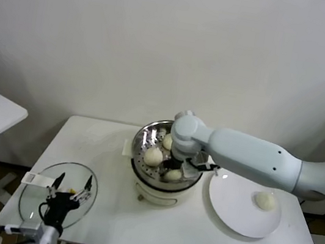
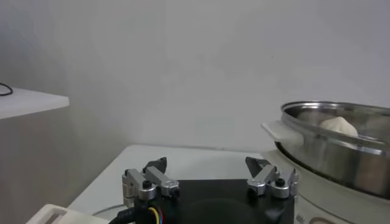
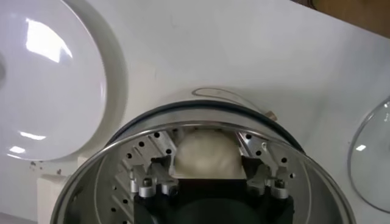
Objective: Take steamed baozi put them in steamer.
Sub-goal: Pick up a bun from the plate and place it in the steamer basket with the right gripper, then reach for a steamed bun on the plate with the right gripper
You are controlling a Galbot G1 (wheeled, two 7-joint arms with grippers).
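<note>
While the right pincer (image 3: 207,178) is sitting inside the steamer (image 1: 148,133), spread around a bun (image 3: 206,155) without pinching it, two buns (image 1: 154,156) are lying beside it. One bun (image 1: 265,201) is waiting on the plate (image 1: 232,207). The left pincer (image 1: 72,185), spread, is hovering over the glass lid (image 1: 37,192).

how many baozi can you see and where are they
4: three in the steamer, at and, the last between the right gripper fingers; one on the white plate at. The arm may hide others.
</note>
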